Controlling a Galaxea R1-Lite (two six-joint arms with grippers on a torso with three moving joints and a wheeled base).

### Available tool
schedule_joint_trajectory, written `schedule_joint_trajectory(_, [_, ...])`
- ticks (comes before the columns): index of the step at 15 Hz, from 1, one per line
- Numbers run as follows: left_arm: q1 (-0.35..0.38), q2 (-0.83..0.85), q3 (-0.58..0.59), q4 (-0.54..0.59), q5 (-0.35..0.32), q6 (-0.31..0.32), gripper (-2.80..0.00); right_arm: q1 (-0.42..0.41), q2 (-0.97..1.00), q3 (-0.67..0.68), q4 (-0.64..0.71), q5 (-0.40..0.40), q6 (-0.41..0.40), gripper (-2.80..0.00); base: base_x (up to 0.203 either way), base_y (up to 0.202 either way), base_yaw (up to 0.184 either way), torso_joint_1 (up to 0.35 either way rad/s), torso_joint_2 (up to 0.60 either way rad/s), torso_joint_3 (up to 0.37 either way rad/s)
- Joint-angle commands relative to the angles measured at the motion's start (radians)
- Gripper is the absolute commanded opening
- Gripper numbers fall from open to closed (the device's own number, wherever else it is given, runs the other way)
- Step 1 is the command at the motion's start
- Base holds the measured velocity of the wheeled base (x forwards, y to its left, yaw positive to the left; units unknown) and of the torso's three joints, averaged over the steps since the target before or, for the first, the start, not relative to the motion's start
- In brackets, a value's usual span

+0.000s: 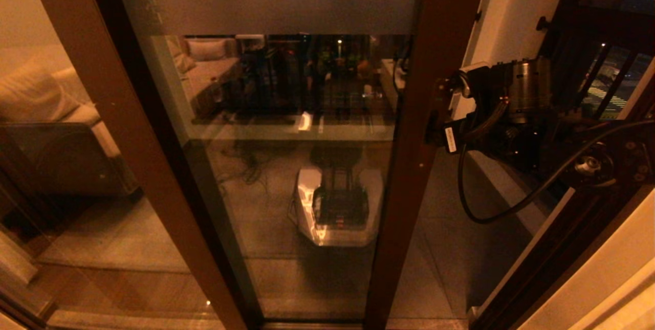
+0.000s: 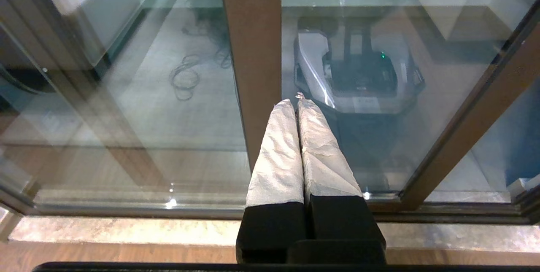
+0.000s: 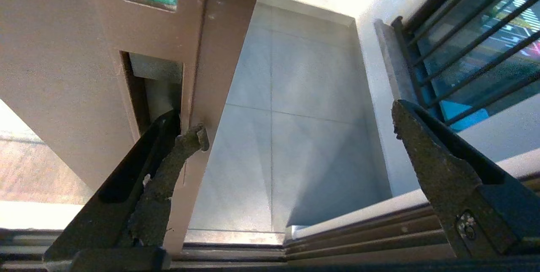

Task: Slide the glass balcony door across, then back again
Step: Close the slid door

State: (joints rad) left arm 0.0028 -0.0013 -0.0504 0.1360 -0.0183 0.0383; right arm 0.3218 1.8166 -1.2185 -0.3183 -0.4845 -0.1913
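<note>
The glass balcony door (image 1: 307, 176) has a dark reddish-brown frame and a frosted band (image 1: 297, 7) near its top. Its right stile (image 1: 409, 130) stands left of an open gap. My right gripper (image 1: 435, 115) reaches in from the right against that stile. In the right wrist view the right gripper (image 3: 295, 124) is open. One finger (image 3: 168, 158) is hooked into the recessed handle slot (image 3: 154, 82), and the other finger (image 3: 426, 158) hangs free over the gap. My left gripper (image 2: 293, 102) is shut on nothing, its white-wrapped fingers pointing at the door glass (image 2: 379, 137) beside a wide brown post (image 2: 253, 52).
Right of the stile lie the grey balcony floor tiles (image 3: 303, 107) and a white ledge (image 3: 379, 95). The black-barred balcony windows (image 1: 604, 74) stand behind my right arm. Floor tracks (image 3: 358, 242) run along the threshold. A sofa (image 1: 46, 110) shows through the fixed panel at left.
</note>
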Motion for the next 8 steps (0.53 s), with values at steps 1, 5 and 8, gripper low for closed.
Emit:
schedule_joint_trajectory(1, [0.000,0.001,0.000,0.001,0.000,0.000,-2.80,-0.007,-0.002,0.002,0.004,-0.002,-0.004,0.00,0.000,0.000,0.000,0.000,0.00,0.000])
schedule_joint_trajectory(5, [0.000,0.001,0.000,0.001,0.000,0.000,-2.80,-0.024,-0.003,0.004,0.004,-0.002,-0.004,0.00,0.000,0.000,0.000,0.000,0.00,0.000])
schedule_joint_trajectory(8, [0.000,0.001,0.000,0.001,0.000,0.000,-2.80,-0.029,-0.016,0.021,0.004,-0.002,-0.002,0.00,0.000,0.000,0.000,0.000,0.00,0.000])
